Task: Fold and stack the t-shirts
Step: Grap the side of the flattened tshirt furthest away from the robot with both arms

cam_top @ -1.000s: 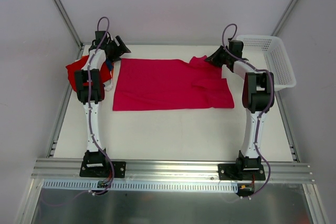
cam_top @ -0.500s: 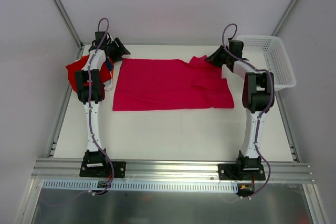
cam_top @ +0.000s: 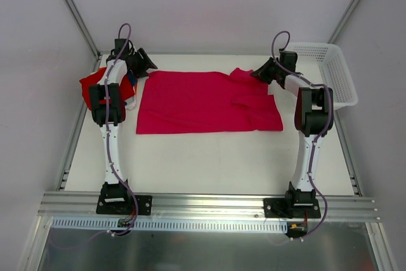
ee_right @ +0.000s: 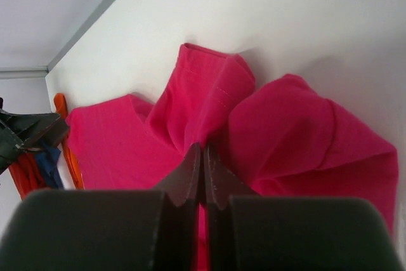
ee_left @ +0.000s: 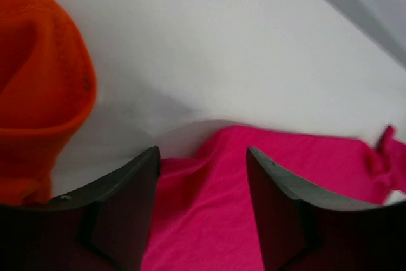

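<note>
A magenta-pink t-shirt (cam_top: 203, 103) lies spread flat across the far half of the table. My left gripper (cam_top: 151, 66) is at its far left corner. In the left wrist view the gripper (ee_left: 203, 150) is open, its jaws standing on either side of the pink cloth (ee_left: 209, 220). My right gripper (cam_top: 255, 75) is at the shirt's far right corner. In the right wrist view it (ee_right: 203, 147) is shut on a bunched fold of the pink shirt (ee_right: 209, 93). A red t-shirt (cam_top: 94, 85) lies at the far left, partly under the left arm.
A white mesh basket (cam_top: 330, 74) stands at the far right, close behind the right arm. An orange cloth (ee_left: 38, 93) lies just left of my left gripper, and bits of orange and blue cloth (ee_right: 38, 166) show by the pile. The table's back edge runs just behind both grippers.
The right wrist has shifted slightly to the right at the shirt's far right corner. The left gripper has barely moved. The shirt lies much as before.
</note>
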Robot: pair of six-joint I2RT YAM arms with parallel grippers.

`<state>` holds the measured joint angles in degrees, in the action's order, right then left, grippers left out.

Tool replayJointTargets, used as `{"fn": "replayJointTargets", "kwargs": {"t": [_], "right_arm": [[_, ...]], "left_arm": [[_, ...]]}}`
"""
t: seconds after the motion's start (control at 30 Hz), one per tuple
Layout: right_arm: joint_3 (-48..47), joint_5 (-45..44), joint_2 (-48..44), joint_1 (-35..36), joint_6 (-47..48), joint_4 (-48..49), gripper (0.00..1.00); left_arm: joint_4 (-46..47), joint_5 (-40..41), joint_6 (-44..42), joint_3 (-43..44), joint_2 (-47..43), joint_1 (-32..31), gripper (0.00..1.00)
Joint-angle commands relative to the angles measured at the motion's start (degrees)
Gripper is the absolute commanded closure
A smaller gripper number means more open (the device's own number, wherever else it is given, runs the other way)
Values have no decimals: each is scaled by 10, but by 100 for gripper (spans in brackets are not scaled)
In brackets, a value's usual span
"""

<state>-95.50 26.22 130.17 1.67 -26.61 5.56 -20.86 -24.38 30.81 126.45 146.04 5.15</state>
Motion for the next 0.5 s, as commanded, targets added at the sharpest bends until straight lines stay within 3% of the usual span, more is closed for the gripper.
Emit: {"fn": "replayJointTargets", "kwargs": {"t": [0.0, 0.1, 0.23, 0.3, 0.47], "right_arm": [[8, 11, -35, -4, -5, 21, 100], [9, 12, -36, -3, -5, 20, 100], [11, 12, -38, -3, -5, 21, 100], [12, 12, -38, -4, -5, 21, 100], [12, 14, -37, -3, -5, 21, 100]], "left_arm": [[-70, 15, -7, -10, -7, 8, 46], [-73, 9, -3, -7, -1, 7, 67], [-74, 14, 0, -5, 1, 8, 83], [-77, 21, 1, -3, 2, 8, 100], [-77, 27, 4, 3, 4, 7, 100]]}}
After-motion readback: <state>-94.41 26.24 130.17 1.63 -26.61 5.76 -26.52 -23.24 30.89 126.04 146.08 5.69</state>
